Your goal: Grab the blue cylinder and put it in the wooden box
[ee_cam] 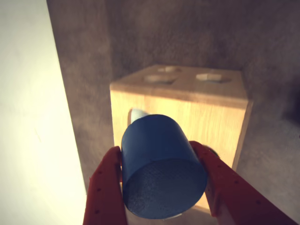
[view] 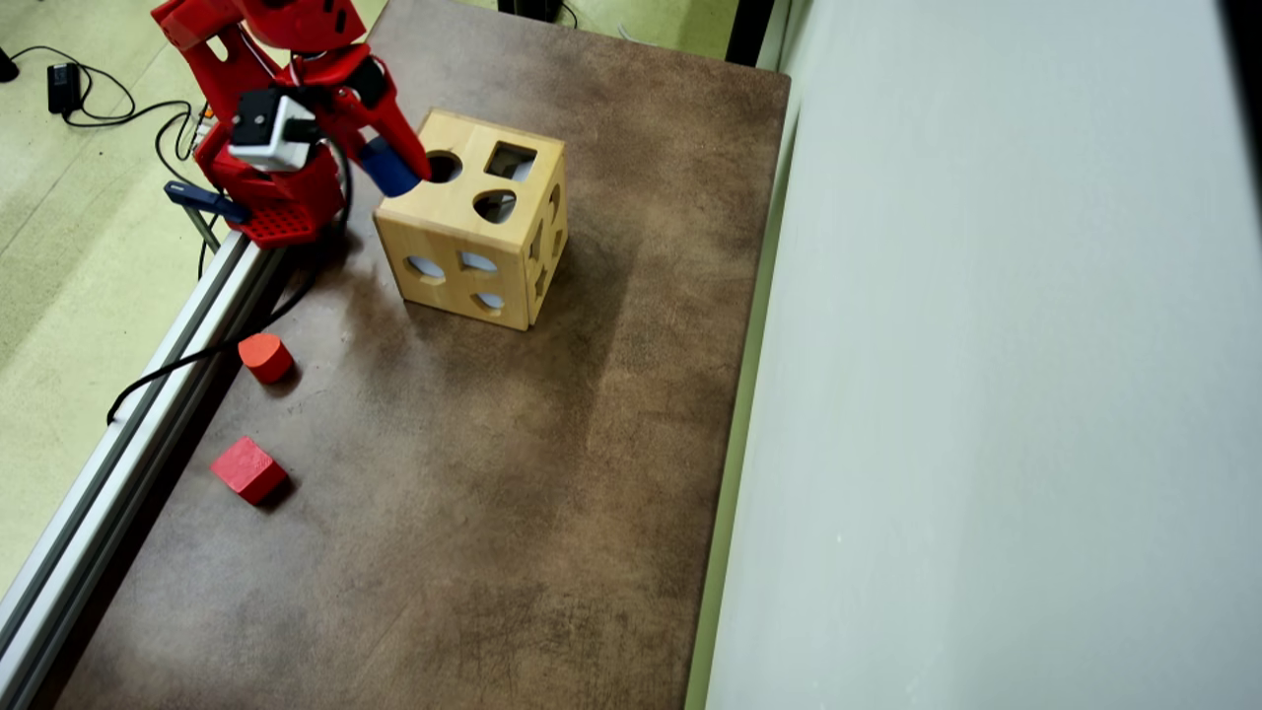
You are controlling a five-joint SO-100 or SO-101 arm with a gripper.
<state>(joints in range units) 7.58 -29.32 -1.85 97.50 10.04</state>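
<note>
Gripper closed on the cylinder, one red finger pressed on each side of it in the wrist view. Flat round end of the cylinder turned toward the camera there, with the body tilted away toward the box. Seen in the overhead view as held above the table, at the left upper edge of the box, just beside the round hole in the top face. Not possible to tell whether the cylinder touches the box. Gripper reaching in from the upper left of the overhead view, with a white block mounted on the arm.

Box standing on the brown table, turned a little, with three cut-outs in the top face and more in the two side faces that show. Three cut-outs visible on top of the box in the wrist view, blurred.

Red rounded block lying on the table near the left edge, well apart from the box. Red cube lower in the same view, near that edge too, apart from the rounded block. Metal rail running along the left side of the table. Black cables on the floor at upper left.
</note>
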